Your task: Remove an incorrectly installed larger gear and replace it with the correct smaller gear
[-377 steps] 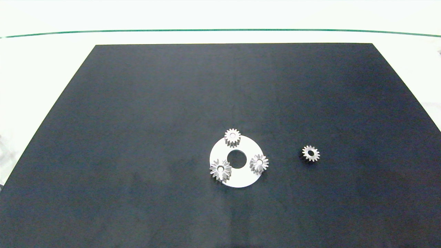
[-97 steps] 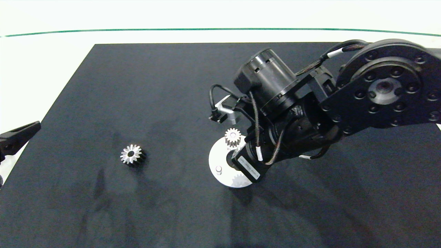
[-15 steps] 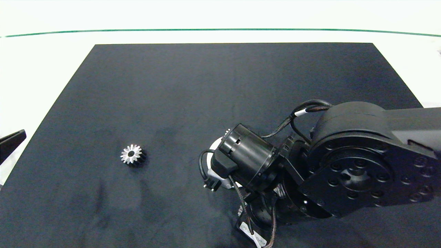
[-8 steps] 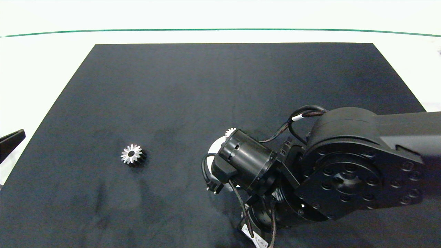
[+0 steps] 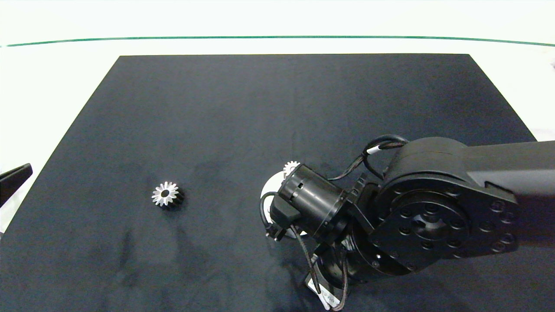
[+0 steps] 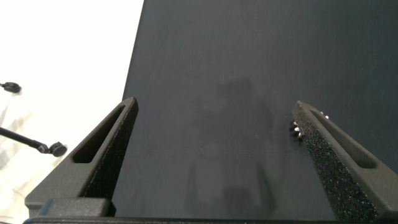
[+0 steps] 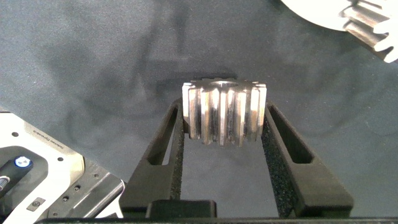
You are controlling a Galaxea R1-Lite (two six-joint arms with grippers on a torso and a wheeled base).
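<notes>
The smaller gear [image 7: 225, 124], silver with short blunt teeth, is clamped across its teeth by my right gripper [image 7: 224, 112], which is shut on it above the dark mat. Just beyond it lies the round silver plate [image 7: 314, 14] with another gear [image 7: 372, 26] mounted on it. From above, my right arm [image 5: 416, 216] hides the gripper and most of the plate [image 5: 269, 190]; one short-toothed gear [image 5: 291, 167] shows at the plate's far edge. The larger gear [image 5: 165, 196], a starburst with dark sides, lies alone on the mat to the left. My left gripper [image 6: 214, 106] is open, with the larger gear [image 6: 296, 128] peeking past one finger.
The black mat [image 5: 243, 108] covers the white table [image 5: 52, 86]. My left gripper's tip [image 5: 15, 180] is parked at the mat's left edge. A green line [image 5: 277, 37] runs across the table's far side.
Over the last second my right arm has shifted slightly, uncovering a little more of the plate and its far gear. The larger gear and the left gripper have not moved.
</notes>
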